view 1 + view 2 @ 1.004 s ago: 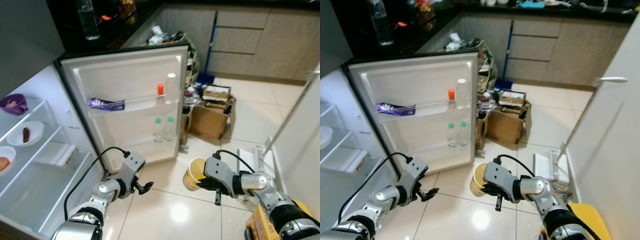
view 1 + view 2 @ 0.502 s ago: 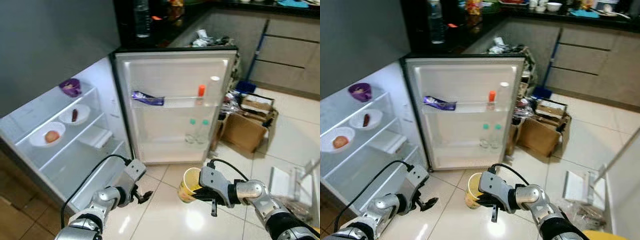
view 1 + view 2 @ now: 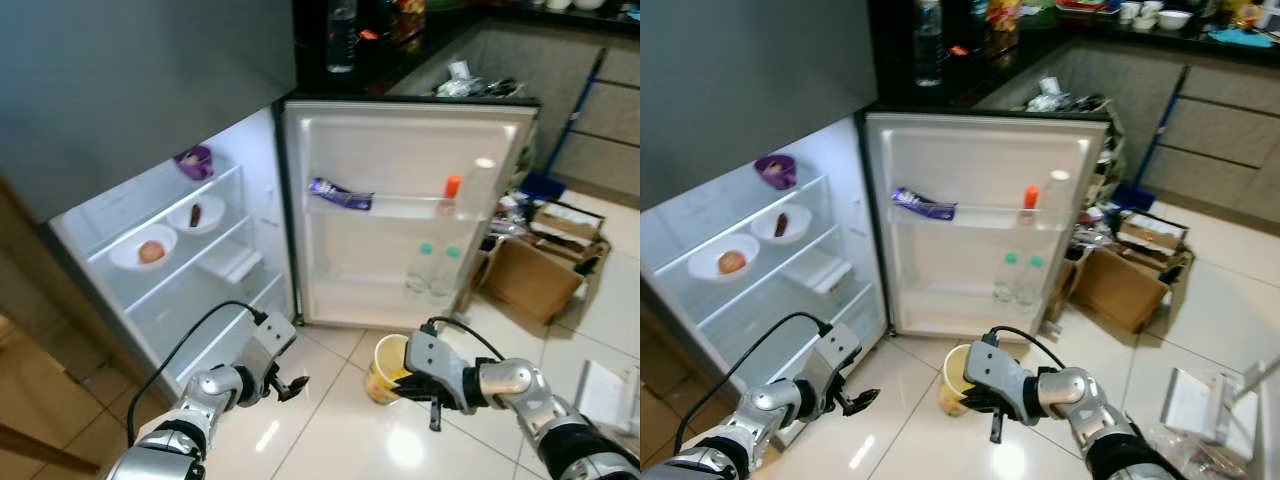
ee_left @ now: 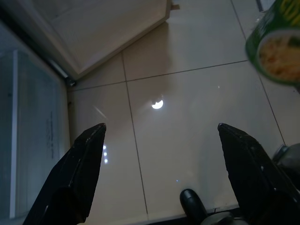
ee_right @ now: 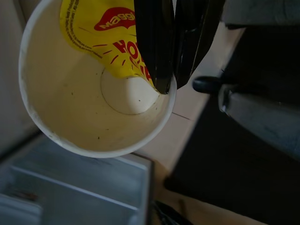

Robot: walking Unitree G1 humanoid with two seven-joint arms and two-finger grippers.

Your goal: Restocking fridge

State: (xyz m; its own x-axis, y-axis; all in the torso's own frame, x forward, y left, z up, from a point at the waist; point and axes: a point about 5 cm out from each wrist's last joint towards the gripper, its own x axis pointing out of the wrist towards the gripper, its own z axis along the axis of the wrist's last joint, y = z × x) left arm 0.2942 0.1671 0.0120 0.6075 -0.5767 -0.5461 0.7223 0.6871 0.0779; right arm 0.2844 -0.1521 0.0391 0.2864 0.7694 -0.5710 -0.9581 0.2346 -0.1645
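From the head, the fridge (image 3: 200, 260) stands wide open, its door (image 3: 400, 200) swung out toward the kitchen. On the lit shelves sit a purple bowl (image 3: 193, 160), a white bowl holding something dark (image 3: 197, 214), and a plate with a round fruit (image 3: 146, 252). The door rack carries a purple packet (image 3: 340, 193), an orange-capped bottle (image 3: 451, 194), and two green-capped bottles (image 3: 434, 270) lower down. A cardboard box (image 3: 540, 285) lies on the tiled floor (image 3: 330, 440) beyond the door. The right tool (image 3: 425, 378) holds a yellow noodle cup (image 3: 388, 368) low over the floor in front of the door; the left tool (image 3: 290, 385) hangs near the fridge's foot. The left wrist view shows that tool's two fingers (image 4: 75, 178) spread wide above the tiles, gripping nothing, with the cup's green side (image 4: 276, 51) at the edge. The right wrist view looks into the empty cup (image 5: 93, 84), its rim pinched between the black fingers (image 5: 154, 42).
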